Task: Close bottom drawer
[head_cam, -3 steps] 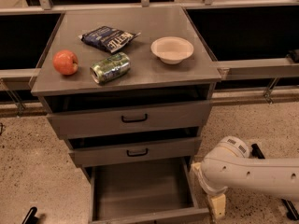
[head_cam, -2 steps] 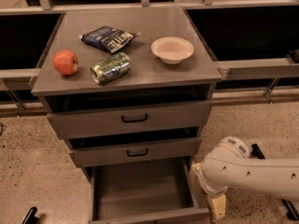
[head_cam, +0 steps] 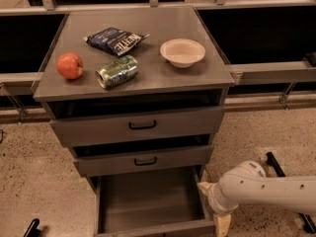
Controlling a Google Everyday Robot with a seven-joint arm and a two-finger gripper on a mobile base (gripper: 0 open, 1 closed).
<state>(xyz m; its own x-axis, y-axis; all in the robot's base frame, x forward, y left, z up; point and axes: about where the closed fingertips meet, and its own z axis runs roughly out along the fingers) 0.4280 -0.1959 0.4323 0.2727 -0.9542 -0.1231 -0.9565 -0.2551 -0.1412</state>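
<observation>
The bottom drawer (head_cam: 148, 201) of the grey metal cabinet is pulled far out. Its deep plain tray is empty. Its front (head_cam: 158, 229) lies at the lower edge of the view, and its handle is out of sight. My gripper (head_cam: 220, 223) hangs at the end of the white arm (head_cam: 256, 186), just off the drawer's right front corner and close to its right side wall. The two drawers above, the middle one (head_cam: 143, 160) and the top one (head_cam: 140, 126), each stand slightly out and have black loop handles.
On the cabinet top (head_cam: 148, 80) lie a red apple (head_cam: 69, 65), a green can on its side (head_cam: 117, 71), a blue chip bag (head_cam: 115, 40) and a white bowl (head_cam: 182, 52). Speckled floor (head_cam: 39, 181) lies on both sides. A black bar (head_cam: 276, 164) lies on the floor at the right.
My arm and gripper have sunk slightly beside the drawer's right front corner. The drawer stands as far out as before.
</observation>
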